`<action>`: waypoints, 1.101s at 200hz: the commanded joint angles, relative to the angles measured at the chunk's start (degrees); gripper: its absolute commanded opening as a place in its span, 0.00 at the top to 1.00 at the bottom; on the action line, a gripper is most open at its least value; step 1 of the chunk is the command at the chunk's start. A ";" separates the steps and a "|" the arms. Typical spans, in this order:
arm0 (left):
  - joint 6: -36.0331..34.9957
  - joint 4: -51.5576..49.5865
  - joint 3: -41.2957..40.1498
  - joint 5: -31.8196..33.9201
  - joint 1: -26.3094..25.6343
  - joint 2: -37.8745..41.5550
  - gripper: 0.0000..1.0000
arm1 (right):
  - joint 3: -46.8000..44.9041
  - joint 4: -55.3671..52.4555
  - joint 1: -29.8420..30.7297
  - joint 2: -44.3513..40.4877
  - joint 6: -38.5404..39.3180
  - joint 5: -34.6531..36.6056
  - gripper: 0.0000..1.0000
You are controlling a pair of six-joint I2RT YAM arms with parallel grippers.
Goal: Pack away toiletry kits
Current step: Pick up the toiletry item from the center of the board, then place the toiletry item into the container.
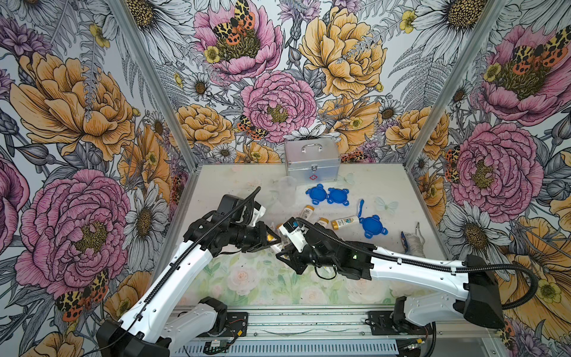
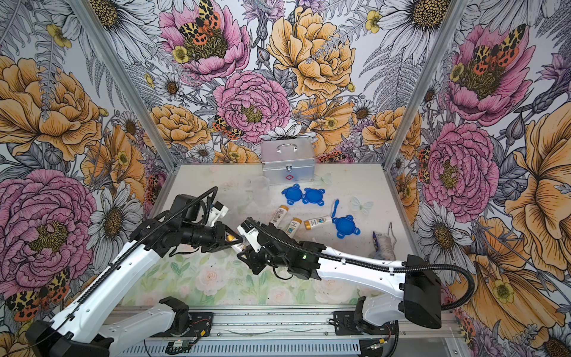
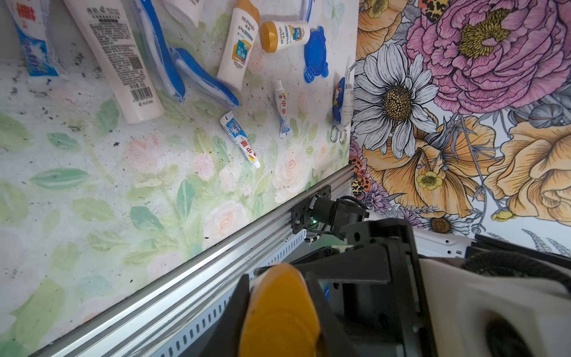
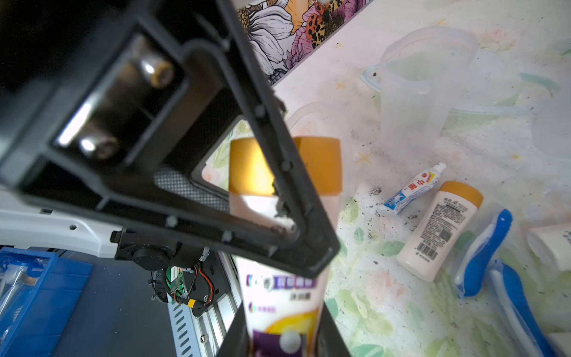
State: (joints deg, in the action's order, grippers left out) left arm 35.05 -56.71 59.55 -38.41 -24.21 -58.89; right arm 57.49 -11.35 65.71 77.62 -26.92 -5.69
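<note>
Right end effector [image 4: 281, 335] grips bottle [image 4: 279, 296] body, left end effector [image 3: 278, 287] its cap [image 4: 319, 163].

case [image 1: 312, 163] is showing ribbed silver metal | lids [image 1: 316, 194] are shining as glossy blue plastic | cups [image 4: 423, 80] are looking like clear plastic, perhaps faintly frosted | bottle [image 4: 278, 287] is showing smooth white plastic | tabletop [image 3: 92, 201] is looking matt and speckled | rail [image 3: 185, 287] is gleaming as bare metal
</note>
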 commanded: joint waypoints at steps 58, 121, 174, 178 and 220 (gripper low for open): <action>-5.91 -5.77 6.56 8.78 8.86 4.49 0.99 | 2.18 -1.44 -2.62 -0.43 -2.45 1.09 0.22; -13.92 -13.26 14.80 33.67 12.84 4.85 1.00 | -0.11 -9.87 -8.19 -5.53 -5.65 6.68 0.01; -14.48 -9.40 13.41 41.34 12.86 2.68 1.00 | 1.40 -21.89 -11.19 -3.36 -11.02 13.84 0.01; -14.40 -9.11 13.29 41.63 12.75 2.50 1.00 | 1.33 -22.05 -11.35 -3.28 -11.17 13.87 0.01; -14.64 -5.69 10.66 44.65 10.23 0.09 1.00 | 1.39 -22.26 -11.68 -2.77 -11.58 14.52 0.00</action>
State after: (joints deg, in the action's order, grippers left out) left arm 21.85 -66.65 71.94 2.50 -12.69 -57.91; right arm 57.76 -32.05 54.28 74.24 -37.21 6.68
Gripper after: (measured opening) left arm 0.257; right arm 0.995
